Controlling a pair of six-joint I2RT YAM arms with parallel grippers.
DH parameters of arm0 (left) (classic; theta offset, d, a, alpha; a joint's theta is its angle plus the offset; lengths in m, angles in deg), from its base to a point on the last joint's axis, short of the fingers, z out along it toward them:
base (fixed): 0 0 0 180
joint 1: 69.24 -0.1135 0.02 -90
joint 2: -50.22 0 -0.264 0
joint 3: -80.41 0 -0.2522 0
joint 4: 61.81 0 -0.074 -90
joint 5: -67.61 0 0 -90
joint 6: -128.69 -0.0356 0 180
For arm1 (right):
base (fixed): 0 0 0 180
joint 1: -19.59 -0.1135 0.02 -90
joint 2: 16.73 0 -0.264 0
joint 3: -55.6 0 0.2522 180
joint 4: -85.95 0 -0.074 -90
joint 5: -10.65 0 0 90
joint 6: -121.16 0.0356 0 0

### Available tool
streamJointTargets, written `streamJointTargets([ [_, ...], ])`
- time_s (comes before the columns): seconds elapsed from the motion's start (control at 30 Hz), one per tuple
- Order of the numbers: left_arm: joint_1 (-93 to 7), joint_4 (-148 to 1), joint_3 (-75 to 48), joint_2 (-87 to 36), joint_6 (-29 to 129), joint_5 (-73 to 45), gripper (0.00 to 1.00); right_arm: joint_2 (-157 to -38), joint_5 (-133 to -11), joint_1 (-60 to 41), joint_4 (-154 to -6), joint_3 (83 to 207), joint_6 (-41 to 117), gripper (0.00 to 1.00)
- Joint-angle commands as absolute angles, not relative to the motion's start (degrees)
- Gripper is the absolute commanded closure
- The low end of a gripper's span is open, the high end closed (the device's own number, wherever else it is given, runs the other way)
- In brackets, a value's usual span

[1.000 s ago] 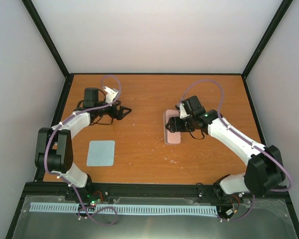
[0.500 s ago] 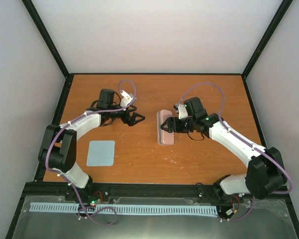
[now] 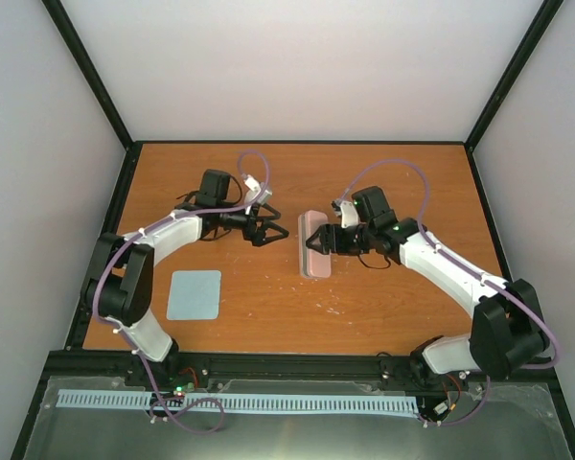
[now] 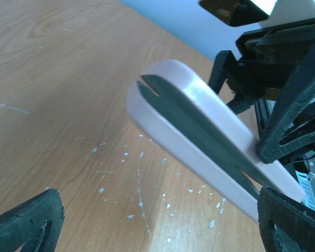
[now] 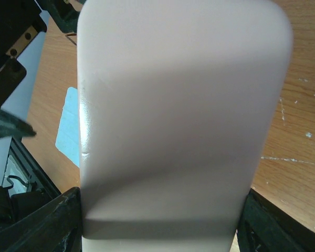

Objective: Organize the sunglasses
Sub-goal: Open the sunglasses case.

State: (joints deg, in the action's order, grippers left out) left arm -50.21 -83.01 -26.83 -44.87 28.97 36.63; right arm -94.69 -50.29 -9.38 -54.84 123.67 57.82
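The sunglasses are not showing in any view; they may be lying inside the pink case [image 3: 313, 251], but I cannot tell. The case is showing a dark crack along its edge, so I think shutting it is still left to do. The right end effector [image 3: 333, 240] is squeezing the case across its sides near the middle of the table [image 3: 268, 316]. The left end effector [image 3: 271, 231] is hanging wide open just beside the case, holding nothing.

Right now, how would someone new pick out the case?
On the orange table, look to the middle. The pink case is gripped by the right end effector, opposite the open left end effector. It is a rounded pink oblong, unlike the flat pale blue square cloth at the near left.
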Motion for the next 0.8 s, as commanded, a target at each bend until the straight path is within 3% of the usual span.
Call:
streamJointTargets([
  [0.0,-47.48,-83.72,-24.07,-46.31,28.95,39.99,0.0,-96.53,-48.71,-10.1,-56.41,127.16,57.4,0.64],
  [0.77,-45.24,-83.42,-20.44,-55.43,25.55,29.23,0.0,-94.75,-40.92,-12.49,-55.97,127.92,56.82,0.65],
])
